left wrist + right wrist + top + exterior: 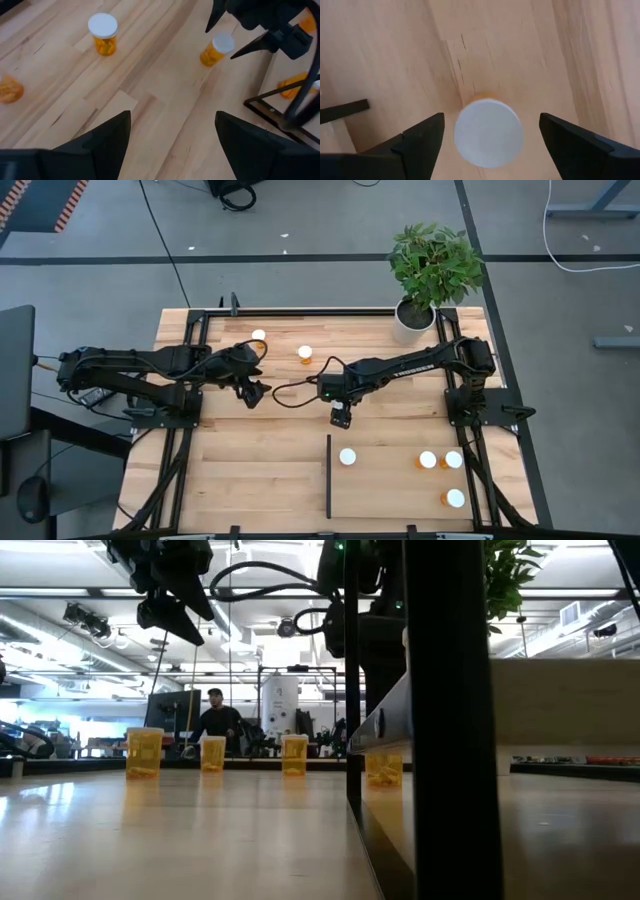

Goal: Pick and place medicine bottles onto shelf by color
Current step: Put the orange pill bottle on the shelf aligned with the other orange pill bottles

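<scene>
My right gripper (490, 142) hangs open, pointing steeply down, just past the far end of the shelf's black strip (328, 475). An orange medicine bottle with a white cap (488, 132) stands on the wood below it, with a gap to each finger. In the high view the gripper (342, 418) hides this bottle. My left gripper (255, 392) is open above the table's middle left, with nothing between its fingers (172, 137). Two more bottles (259, 336) (305, 354) stand at the far side. Several bottles stand upright on the shelf (390, 490), among them one beside the strip (347, 457).
A potted plant (432, 265) in a white pot stands at the table's far right corner. The arms' black frames (185, 420) (470, 415) run along both table sides. Bare wood lies left of the strip (250, 480). A person (215, 720) sits in the room beyond.
</scene>
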You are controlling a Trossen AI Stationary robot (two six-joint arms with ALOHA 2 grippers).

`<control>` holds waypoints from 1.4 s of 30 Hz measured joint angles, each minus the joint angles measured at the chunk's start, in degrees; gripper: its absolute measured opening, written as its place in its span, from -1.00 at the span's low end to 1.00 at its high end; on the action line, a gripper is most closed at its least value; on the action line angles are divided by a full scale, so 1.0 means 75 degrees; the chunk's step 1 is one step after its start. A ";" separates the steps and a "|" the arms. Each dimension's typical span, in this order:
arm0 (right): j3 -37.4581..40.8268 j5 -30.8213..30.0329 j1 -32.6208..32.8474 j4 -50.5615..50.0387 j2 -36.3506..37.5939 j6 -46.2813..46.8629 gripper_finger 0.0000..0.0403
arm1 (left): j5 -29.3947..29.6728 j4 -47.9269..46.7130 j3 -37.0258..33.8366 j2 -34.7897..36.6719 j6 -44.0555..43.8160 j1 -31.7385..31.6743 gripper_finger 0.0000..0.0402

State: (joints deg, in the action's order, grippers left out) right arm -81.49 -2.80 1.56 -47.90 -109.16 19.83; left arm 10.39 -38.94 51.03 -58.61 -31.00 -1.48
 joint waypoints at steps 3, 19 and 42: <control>0.0194 0.0046 0.0000 -0.0008 0.0000 0.0145 0.58 | 0.0000 0.0010 0.0000 0.0000 -0.0017 0.0000 0.47; 0.0387 0.0153 0.0012 0.0468 0.0000 0.0345 0.42 | 0.0012 0.0020 0.0000 0.0000 -0.0323 0.0012 0.46; 0.0215 0.0245 0.0009 -0.0309 0.0050 0.0478 0.16 | 0.0012 0.0006 0.0000 0.0000 -0.0382 0.0012 0.46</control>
State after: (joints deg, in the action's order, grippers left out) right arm -79.88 -0.97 1.63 -50.22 -108.79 23.42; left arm 10.48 -38.89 51.03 -58.61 -33.87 -1.39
